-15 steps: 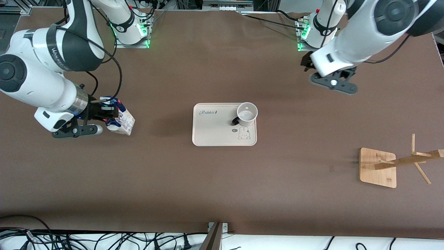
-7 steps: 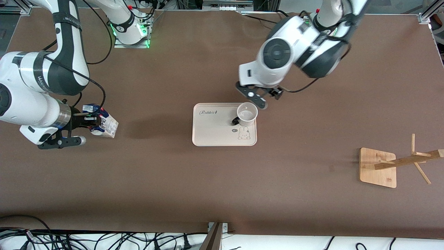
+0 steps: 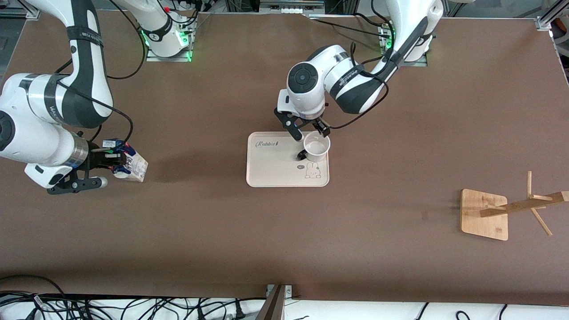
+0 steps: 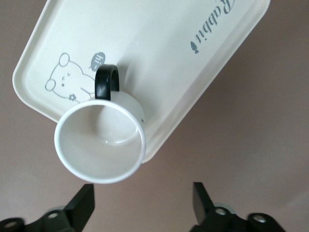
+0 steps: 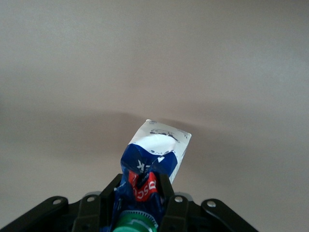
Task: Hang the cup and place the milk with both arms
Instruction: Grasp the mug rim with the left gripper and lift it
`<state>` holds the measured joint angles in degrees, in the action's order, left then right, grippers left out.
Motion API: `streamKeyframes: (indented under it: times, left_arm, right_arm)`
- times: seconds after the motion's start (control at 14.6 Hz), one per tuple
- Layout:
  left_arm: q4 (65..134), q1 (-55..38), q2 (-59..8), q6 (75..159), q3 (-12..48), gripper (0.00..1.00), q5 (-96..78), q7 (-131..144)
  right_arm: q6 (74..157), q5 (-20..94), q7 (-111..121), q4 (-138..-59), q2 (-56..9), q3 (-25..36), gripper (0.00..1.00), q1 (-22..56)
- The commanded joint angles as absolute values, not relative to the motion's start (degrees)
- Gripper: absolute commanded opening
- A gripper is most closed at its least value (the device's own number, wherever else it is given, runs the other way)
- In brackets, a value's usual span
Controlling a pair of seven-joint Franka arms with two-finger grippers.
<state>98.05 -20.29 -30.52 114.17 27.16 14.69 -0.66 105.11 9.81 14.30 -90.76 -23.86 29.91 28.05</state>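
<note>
On the brown table (image 3: 222, 222) we see the right gripper (image 3: 116, 161) clamping the milk (image 3: 133, 165) at the frame's left edge, probably lifted; the left gripper (image 3: 306, 129) hangs spread over the cup (image 3: 316, 146) at centre.

- The left arm (image 3: 355, 84) reaches from its base toward the middle of the tabletop, elbow bent, wrist pointing down.
- The left tool (image 3: 306, 130) hangs low, its two fingers (image 4: 82, 205) spread apart with nothing between them.
- The right arm (image 3: 49, 111) folds back toward its own end of the tabletop, wrist pointing down.
- The right tool (image 3: 116, 159) is clamped on the milk (image 3: 131, 165), held in the air.
</note>
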Motion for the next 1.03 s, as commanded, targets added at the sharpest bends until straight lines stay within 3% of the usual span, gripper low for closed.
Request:
streamKeyframes:
  times: [0.0,0.27,0.41,0.55,0.96]
  left_arm:
    - [104.4,-20.0,-29.4,122.8,27.2,0.67,19.1,-1.8]
    - [105.4,-20.0,-31.9,128.5,27.2,0.36,22.3,-1.1]
    - [105.3,-19.7,-32.2,128.5,27.2,0.28,24.3,-1.7]
    - [105.2,-20.0,-33.4,128.4,27.2,0.03,24.3,-1.7]
    - [102.2,-20.2,-32.8,125.5,27.4,0.0,23.0,-0.6]
  right_arm:
    - [106.4,9.1,18.9,-91.9,-23.1,29.8,0.35,27.5]
    - [106.0,11.2,20.9,-92.4,-23.6,29.6,0.35,26.9]
    - [106.5,14.8,22.5,-94.0,-24.8,29.6,0.35,26.4]
    - [106.3,18.3,24.6,-94.2,-26.6,29.6,0.35,25.8]
    - [105.7,18.5,27.2,-94.2,-28.1,29.6,0.35,25.7]
